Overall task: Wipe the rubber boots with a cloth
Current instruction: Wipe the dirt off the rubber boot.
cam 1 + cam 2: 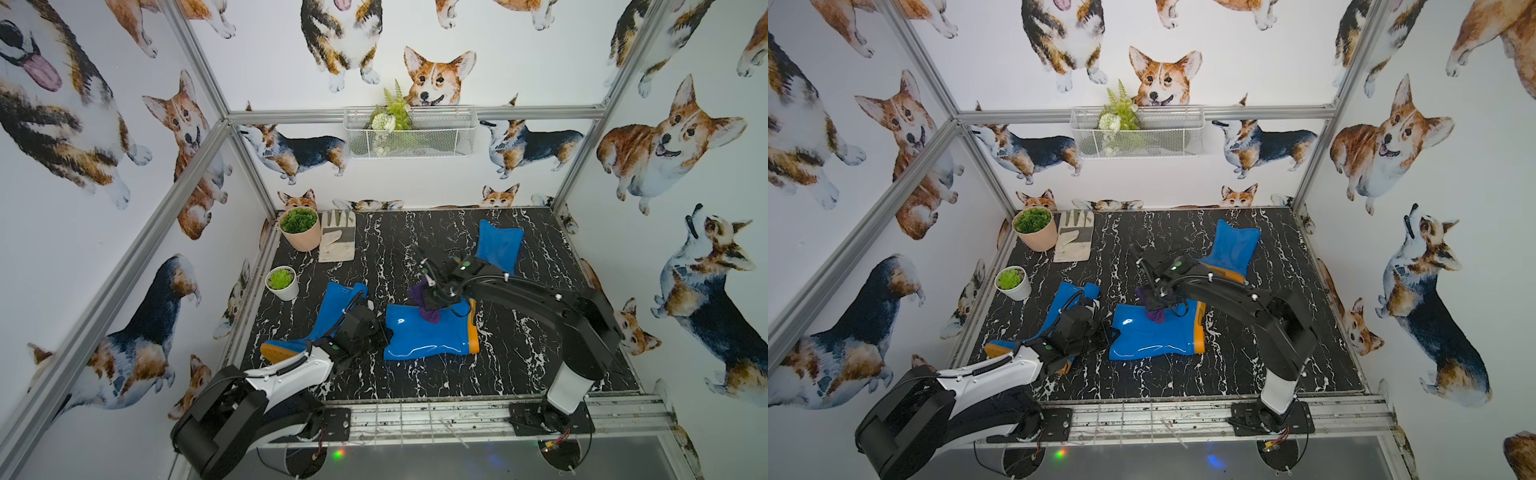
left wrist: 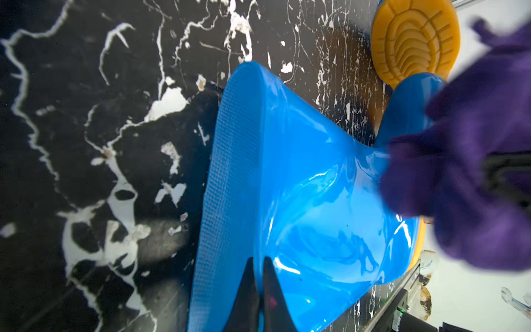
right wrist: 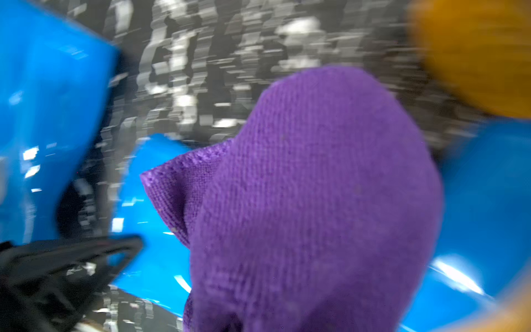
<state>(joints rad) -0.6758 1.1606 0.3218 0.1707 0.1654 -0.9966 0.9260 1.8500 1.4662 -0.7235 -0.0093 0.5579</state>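
Observation:
Three glossy blue rubber boots with orange soles lie on the black marbled floor. The middle boot [image 1: 424,338] [image 1: 1152,336] [image 2: 301,186] lies flat on its side. My left gripper [image 1: 384,334] [image 2: 258,266] is shut on the rim of its shaft. My right gripper [image 1: 432,301] [image 1: 1158,301] is shut on the purple cloth [image 1: 429,315] [image 1: 1156,315] [image 3: 316,201], which touches the middle boot near its foot; the cloth hides the fingers. A second boot [image 1: 328,311] lies under my left arm. The third boot [image 1: 498,245] lies at the back right.
A peach pot [image 1: 300,232] and a white pot [image 1: 282,283] with green plants stand at the back left, next to a beige work glove [image 1: 337,241]. A white wire basket [image 1: 409,135] hangs on the back wall. Metal frame rails edge the floor.

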